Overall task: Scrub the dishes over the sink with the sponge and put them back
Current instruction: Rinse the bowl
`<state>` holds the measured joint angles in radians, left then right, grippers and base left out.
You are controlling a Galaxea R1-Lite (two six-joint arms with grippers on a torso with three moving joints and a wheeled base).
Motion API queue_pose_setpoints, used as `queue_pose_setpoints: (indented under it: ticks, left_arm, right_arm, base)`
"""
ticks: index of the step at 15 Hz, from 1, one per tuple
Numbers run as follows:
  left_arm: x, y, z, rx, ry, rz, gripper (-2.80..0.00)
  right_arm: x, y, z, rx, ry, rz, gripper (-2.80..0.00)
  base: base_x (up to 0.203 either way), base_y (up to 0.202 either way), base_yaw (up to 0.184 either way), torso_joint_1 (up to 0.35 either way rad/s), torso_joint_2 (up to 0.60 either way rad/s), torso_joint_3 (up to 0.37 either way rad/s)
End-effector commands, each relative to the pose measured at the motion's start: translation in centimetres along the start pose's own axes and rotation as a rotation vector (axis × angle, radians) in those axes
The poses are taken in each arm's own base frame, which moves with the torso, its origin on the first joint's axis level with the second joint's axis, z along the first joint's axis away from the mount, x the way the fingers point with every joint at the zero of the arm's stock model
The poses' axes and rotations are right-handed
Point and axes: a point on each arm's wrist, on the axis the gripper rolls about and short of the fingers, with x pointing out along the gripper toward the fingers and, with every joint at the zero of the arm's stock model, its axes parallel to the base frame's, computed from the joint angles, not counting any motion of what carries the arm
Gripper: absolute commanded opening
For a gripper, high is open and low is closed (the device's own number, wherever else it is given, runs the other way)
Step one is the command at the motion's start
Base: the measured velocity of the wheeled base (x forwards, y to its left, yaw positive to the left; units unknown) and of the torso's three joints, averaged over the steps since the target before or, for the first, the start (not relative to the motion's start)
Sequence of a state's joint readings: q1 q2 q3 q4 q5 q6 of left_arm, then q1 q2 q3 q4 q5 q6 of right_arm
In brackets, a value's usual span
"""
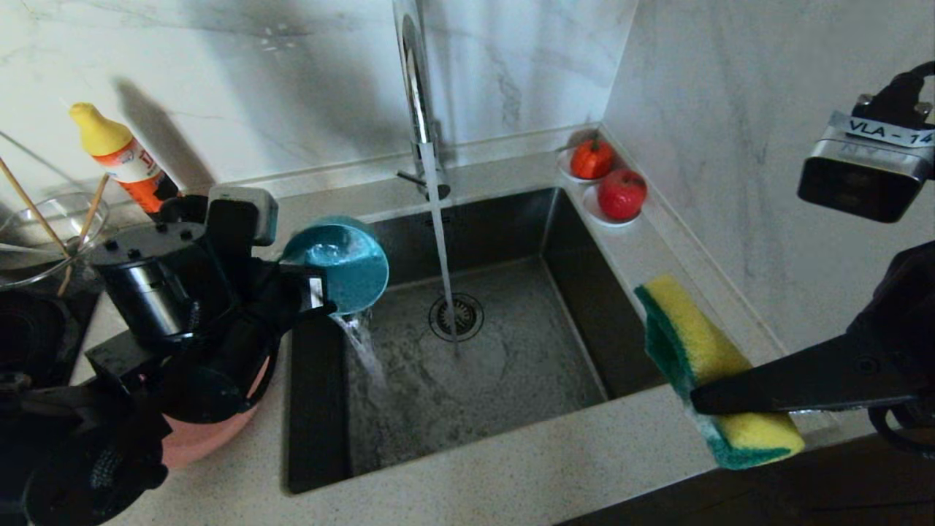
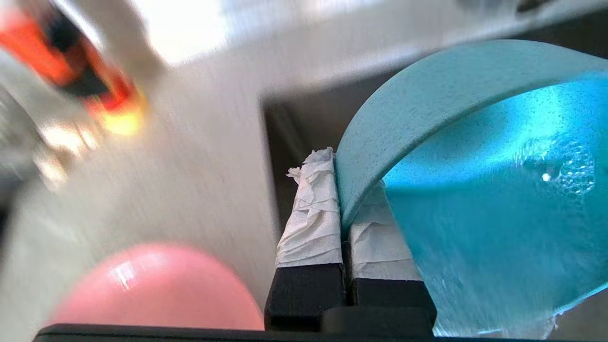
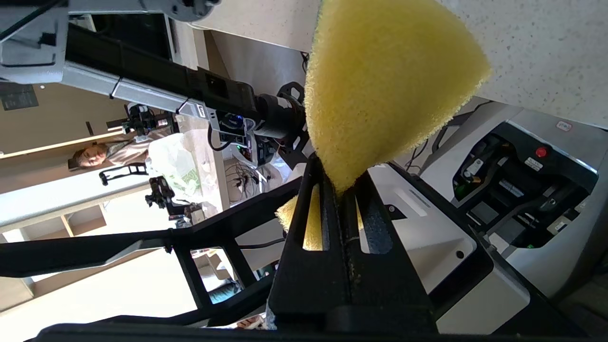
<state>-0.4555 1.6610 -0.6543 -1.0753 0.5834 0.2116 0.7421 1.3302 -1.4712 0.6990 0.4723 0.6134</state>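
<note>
Nearest me, over the front right corner of the tabletop (image 1: pixel 511 475), my right tool (image 1: pixel 701 400) is clenched on the sponge (image 1: pixel 701 351). It pinches the yellow block low down, so the long axis rises up and away from the tool, with the green scouring layer turned toward the sink (image 1: pixel 475 351).

Across the basin, at its left rim, my left tool (image 1: pixel 318 292) is clamped on the rim of the teal-blue bowl (image 1: pixel 340 263). The left wrist view shows both padded fingers (image 2: pixel 311 223) squeezing the bowl's wall, one inside and one outside. The bowl is tipped on edge with its hollow facing the middle of the sink, and water spills from its lower lip into the basin. The pink plate (image 1: pixel 204 438) sits on the tabletop under that arm, and the chopsticks (image 1: pixel 44 219) stand in the glass bowl (image 1: pixel 66 219) further left.

So the bowl lies to the left of the sponge and a little farther back, well apart, with the running tap stream (image 1: pixel 442 248) between them. As I judge it, the scrub calls for bringing the two together over the drain (image 1: pixel 456 318), green face toward the bowl's open side. The right arm has the longer way to go.
</note>
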Motion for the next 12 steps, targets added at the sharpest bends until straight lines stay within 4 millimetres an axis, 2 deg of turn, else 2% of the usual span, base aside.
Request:
queue_pose_setpoints:
  ticks: [1, 4, 9, 12]
  left_arm:
    - [0.6, -0.5, -0.6, 0.059, -0.073, 0.02, -2.8]
    - [0.6, -0.6, -0.7, 0.102, -0.134, 0.037, -2.8]
    - [-0.5, 0.0, -1.0, 0.16, -0.205, 0.037, -2.8]
    - [-0.9, 0.7, 0.6, 0.126, -0.258, 0.052, -2.8]
  right_arm:
    - [0.0, -0.1, -0.1, 0.004, 0.007, 0.0, -2.8]
    - [-0.2, -0.1, -0.3, 0.002, 0.006, 0.001, -2.8]
    - [-0.3, -0.3, -0.7, 0.006, 0.011, -0.004, -2.8]
    - [0.0, -0.4, -0.7, 0.007, 0.017, -0.007, -2.8]
  base:
    - [0.0, 0.0, 0.0, 0.0, 0.0, 0.0]
    - [0.0, 0.0, 0.0, 0.0, 0.0, 0.0]
    - [0.0, 0.0, 0.0, 0.0, 0.0, 0.0]
    - [0.0, 0.0, 0.0, 0.0, 0.0, 0.0]
